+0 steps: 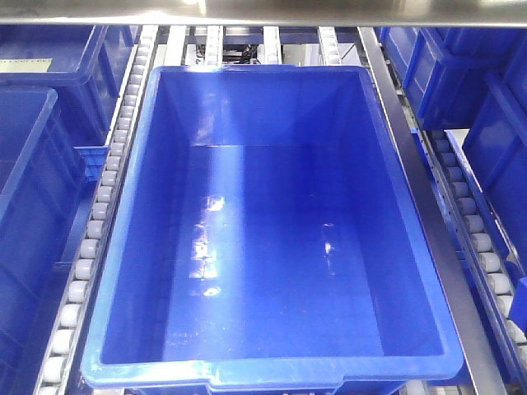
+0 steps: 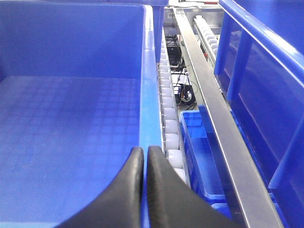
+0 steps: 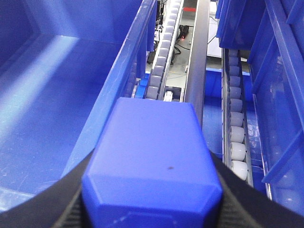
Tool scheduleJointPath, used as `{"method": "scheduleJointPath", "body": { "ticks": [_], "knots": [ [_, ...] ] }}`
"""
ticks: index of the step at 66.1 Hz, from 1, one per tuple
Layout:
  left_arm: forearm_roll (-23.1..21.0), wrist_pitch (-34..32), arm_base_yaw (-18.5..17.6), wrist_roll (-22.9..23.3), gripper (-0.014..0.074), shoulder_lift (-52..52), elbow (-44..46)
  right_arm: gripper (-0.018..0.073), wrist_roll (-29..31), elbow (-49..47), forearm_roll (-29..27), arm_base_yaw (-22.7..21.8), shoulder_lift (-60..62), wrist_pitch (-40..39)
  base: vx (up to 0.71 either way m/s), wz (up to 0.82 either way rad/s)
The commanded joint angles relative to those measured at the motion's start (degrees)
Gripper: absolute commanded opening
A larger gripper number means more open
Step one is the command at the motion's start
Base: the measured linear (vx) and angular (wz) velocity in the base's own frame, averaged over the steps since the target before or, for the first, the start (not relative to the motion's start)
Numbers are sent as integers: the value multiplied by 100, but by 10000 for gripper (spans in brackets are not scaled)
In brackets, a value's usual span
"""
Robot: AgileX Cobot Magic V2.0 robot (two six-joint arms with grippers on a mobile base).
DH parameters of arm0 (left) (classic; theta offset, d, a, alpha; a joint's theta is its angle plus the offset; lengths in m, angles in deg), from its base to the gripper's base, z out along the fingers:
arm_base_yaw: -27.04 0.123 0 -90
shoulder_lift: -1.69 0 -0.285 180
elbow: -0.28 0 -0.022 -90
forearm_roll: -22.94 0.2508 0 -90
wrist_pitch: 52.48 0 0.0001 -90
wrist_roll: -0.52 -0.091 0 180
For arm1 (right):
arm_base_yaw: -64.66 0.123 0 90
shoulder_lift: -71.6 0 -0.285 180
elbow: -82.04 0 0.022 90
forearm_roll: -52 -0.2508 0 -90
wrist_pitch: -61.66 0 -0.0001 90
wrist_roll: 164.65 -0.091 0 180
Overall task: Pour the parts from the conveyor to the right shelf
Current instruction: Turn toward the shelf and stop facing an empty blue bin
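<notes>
Right gripper [image 3: 151, 199]: clamped on a blue part [image 3: 152, 156], held out past the bin's right rim.
Left gripper [image 2: 145, 164]: fingers pressed together, apparently holding nothing, by the right rim of the neighbouring left bin.
Bin [image 1: 123, 247]: on the right shelf's rollers [image 1: 90, 239]; no parts visible inside.

The big bin [image 1: 272, 239] is blue plastic — glossy, its smooth floor throwing back white glare. In the left wrist view another bin floor [image 2: 71, 142] shows a moulded grid texture. The right shelf [image 1: 412, 189] has brushed steel rails and matt white plastic rollers [image 1: 90, 247]. The part [image 3: 152, 161] is smooth blue plastic — held between black, finely ribbed fingers [image 3: 237, 204].
</notes>
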Motion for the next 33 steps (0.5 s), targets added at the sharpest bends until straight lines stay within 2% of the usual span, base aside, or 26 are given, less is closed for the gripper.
{"method": "scheduleJointPath", "body": {
  "ticks": [1, 33],
  "knots": [
    [-45, -407, -31, 49, -6, 77, 110, -5, 28, -147, 0, -9, -55, -452, 0, 0],
    [-45, -407, -31, 49, -6, 77, 110, -5, 28, -147, 6, -9, -55, -451, 0, 0]
  ]
}}
